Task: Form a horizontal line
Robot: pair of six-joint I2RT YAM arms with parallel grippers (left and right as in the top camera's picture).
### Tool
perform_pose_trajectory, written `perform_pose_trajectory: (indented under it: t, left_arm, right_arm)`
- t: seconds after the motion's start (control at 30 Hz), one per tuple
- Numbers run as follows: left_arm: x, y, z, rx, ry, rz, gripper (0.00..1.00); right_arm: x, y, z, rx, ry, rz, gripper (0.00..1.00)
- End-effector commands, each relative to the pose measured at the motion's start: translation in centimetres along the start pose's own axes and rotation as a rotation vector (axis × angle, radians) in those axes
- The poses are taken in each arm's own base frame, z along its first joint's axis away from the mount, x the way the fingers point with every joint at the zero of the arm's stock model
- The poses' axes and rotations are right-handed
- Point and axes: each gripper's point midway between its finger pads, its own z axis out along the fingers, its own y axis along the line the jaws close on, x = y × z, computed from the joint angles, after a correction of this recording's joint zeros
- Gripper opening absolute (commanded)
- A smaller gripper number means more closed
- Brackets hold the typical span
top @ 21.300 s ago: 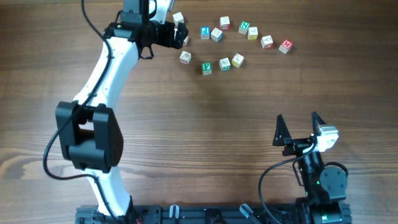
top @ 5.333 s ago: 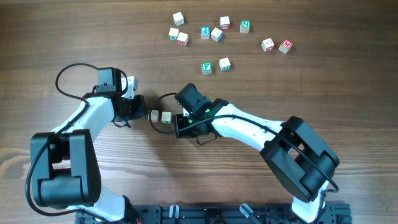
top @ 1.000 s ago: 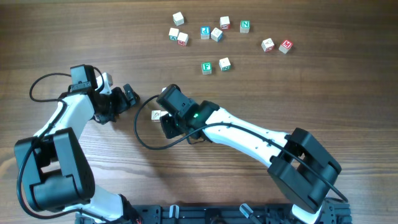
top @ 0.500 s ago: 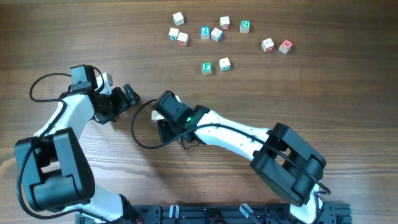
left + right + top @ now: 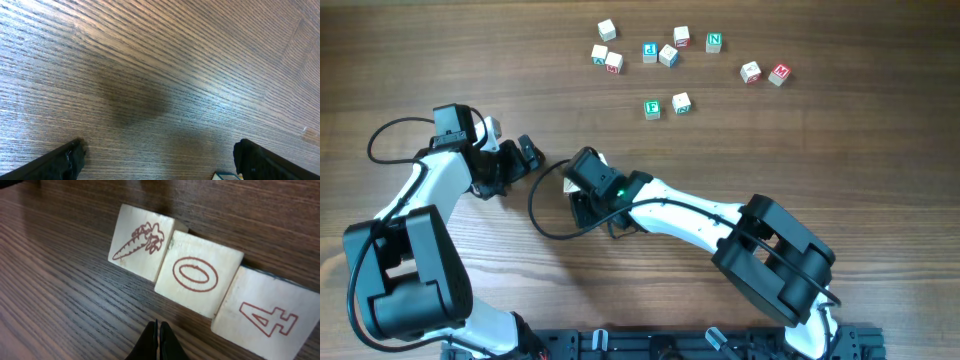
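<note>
In the right wrist view three pale wooden cubes stand in a straight row, touching side to side: a carrot cube [image 5: 141, 242], an O cube [image 5: 197, 275] and a 4 cube [image 5: 267, 315]. My right gripper [image 5: 157, 330] is shut and empty. Its tips rest low over the wood, just short of the O cube. In the overhead view the right gripper [image 5: 582, 203] and its wrist cover most of this row. My left gripper [image 5: 526, 156] is open to the left of them. Its fingers [image 5: 70, 157] spread wide over bare wood, with nothing between them.
Loose cubes lie scattered at the back of the table, among them a green F cube [image 5: 652, 109], a green N cube [image 5: 714, 42], a blue-letter cube [image 5: 650, 51] and a red-faced cube [image 5: 779, 73]. A black cable [image 5: 542, 215] loops beside the right wrist.
The right arm has shifted a little to the left compared with a second ago. The left arm has not moved since then.
</note>
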Motion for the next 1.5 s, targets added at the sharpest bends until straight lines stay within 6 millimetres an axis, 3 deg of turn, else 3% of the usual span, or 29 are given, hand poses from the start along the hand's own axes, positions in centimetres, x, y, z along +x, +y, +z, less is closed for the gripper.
perform_pose_trajectory:
  t: [0.0, 1.47]
  left_arm:
    - [3.4, 4.8, 2.4, -0.170, 0.104, -0.050, 1.00]
    - [3.4, 4.8, 2.4, -0.170, 0.104, -0.049, 1.00]
  right_arm:
    - [-0.2, -0.5, 0.7, 0.029, -0.015, -0.008, 0.05]
    - [-1.6, -1.3, 1.2, 0.058, -0.077, -0.008, 0.05]
